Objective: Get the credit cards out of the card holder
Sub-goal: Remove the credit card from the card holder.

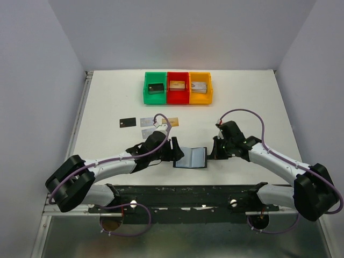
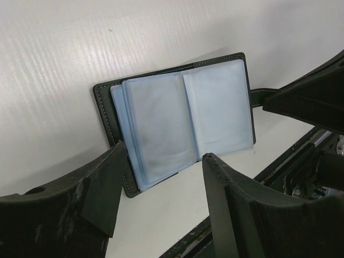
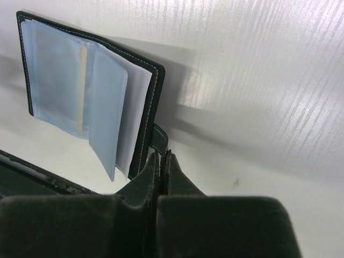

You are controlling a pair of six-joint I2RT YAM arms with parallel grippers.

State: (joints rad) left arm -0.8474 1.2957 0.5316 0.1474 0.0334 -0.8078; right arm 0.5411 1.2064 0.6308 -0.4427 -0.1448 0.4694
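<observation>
Left gripper point(image 2: 164, 201) up close, and it is standing wide open, its fingers point(image 2: 97, 199) straddling one end of the wallet point(image 2: 183, 118) and gripping nothing. That wallet is lying spread open on the table point(image 1: 258, 102), at the middle of the near edge, with its blue-grey sleeves facing up. On the other side, the right gripper point(image 3: 160, 169) is pinching shut on the wallet's little strap point(image 3: 159, 138), which is sticking out from its right side. A thin tan strip point(image 3: 82, 86) is showing inside one sleeve. Left of the table's middle, cards are lying flat: a black card point(image 1: 127, 123), a silver card point(image 1: 147, 122) and a tan card point(image 1: 171, 122) in a row, with a fourth card point(image 1: 147, 132) just below the silver. Along the far edge a green bin point(image 1: 146, 92), a red bin point(image 1: 178, 97) and a yellow bin point(image 1: 200, 97) are sitting side by side, each holding cards.
</observation>
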